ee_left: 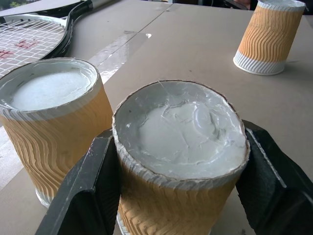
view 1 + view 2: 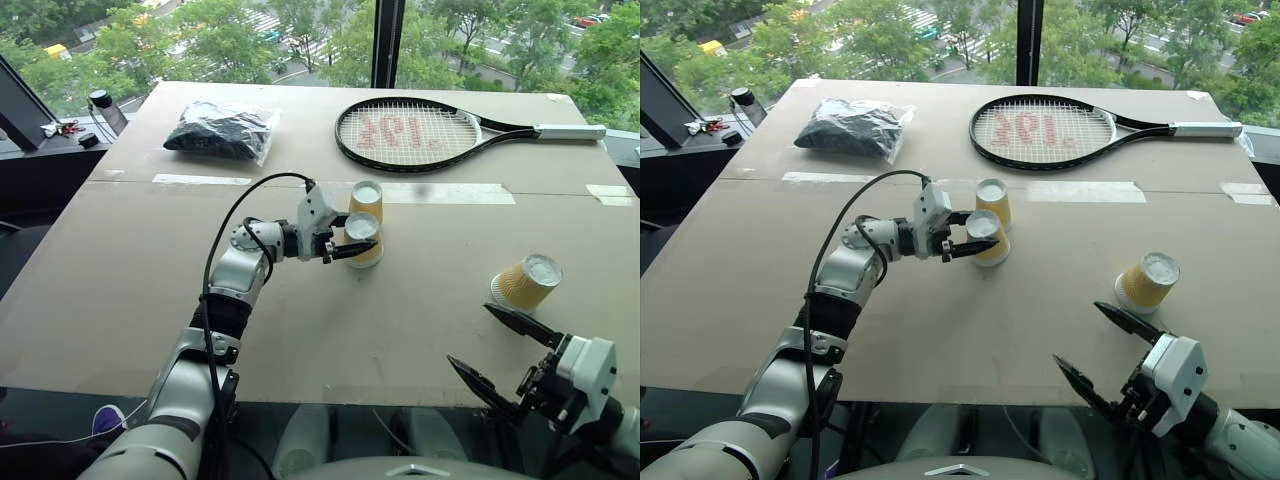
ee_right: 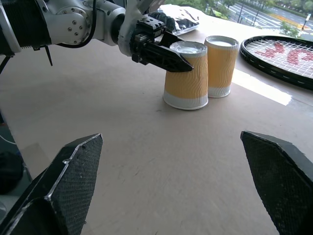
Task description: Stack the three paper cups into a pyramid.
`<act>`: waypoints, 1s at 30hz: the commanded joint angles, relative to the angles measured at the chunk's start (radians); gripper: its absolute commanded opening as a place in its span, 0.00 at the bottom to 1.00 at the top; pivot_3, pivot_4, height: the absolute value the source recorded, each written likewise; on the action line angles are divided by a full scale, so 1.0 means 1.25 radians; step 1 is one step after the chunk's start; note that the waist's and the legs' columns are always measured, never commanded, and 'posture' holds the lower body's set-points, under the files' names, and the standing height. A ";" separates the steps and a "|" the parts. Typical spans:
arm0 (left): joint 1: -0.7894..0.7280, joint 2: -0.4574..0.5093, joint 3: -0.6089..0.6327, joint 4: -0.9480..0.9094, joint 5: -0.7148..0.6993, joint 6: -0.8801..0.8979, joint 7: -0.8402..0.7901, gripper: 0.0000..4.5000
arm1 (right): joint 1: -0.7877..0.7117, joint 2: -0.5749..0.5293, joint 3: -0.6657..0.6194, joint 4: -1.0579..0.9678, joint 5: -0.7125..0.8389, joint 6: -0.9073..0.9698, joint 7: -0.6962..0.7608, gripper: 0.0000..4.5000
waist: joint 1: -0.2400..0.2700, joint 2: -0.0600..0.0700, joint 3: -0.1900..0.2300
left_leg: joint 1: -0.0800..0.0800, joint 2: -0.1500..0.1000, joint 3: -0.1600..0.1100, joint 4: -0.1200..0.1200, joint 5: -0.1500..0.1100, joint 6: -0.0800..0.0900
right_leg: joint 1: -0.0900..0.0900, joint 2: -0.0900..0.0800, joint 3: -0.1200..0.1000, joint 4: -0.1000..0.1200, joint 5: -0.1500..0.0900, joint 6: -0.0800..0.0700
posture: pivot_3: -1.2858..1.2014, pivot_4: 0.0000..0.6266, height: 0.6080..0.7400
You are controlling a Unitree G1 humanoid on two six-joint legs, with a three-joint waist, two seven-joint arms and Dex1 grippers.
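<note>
The left gripper (image 2: 357, 243) is clamped on an upside-down paper cup (image 2: 364, 240) standing on the brown surface (image 2: 130, 260), one black finger on each side near its white base. A second cup (image 2: 365, 202) (also inverted) stands just beyond that gripper, almost touching the held one. The third cup (image 2: 527, 282) stands upside down, well apart to the right, just ahead of the right gripper (image 2: 498, 349), whose fingers are spread wide and empty. A tennis racket (image 2: 420, 133) and a black bagged bundle (image 2: 222, 130) lie farther off.
</note>
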 commanded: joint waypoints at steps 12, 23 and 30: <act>0.023 0.036 0.004 -0.108 -0.016 0.110 -0.006 0.99 | -0.002 0.000 -0.009 -0.002 0.001 -0.025 0.000 1.00 | 0.000 0.000 0.000 | 0.000 0.000 0.000 0.000 0.000 0.000 | 0.000 0.000 0.000 0.000 0.000 0.000 | 0.52 0.24 1.00; 0.151 0.138 0.087 -0.293 -0.107 0.170 -0.027 0.99 | -0.064 0.052 -0.068 -0.023 -0.011 0.063 -0.167 1.00 | -0.005 0.001 0.000 | -0.001 0.001 0.000 0.000 0.001 -0.002 | -0.001 -0.002 0.001 0.000 0.000 0.000 | 0.52 0.24 1.00; 0.316 0.195 0.163 -0.440 -0.143 0.166 0.003 0.99 | -0.169 0.046 -0.142 0.031 -0.070 0.179 -0.310 1.00 | -0.001 0.001 0.000 | -0.003 0.000 0.000 0.000 0.001 -0.001 | -0.004 -0.005 0.000 0.000 0.000 0.000 | 0.52 0.24 1.00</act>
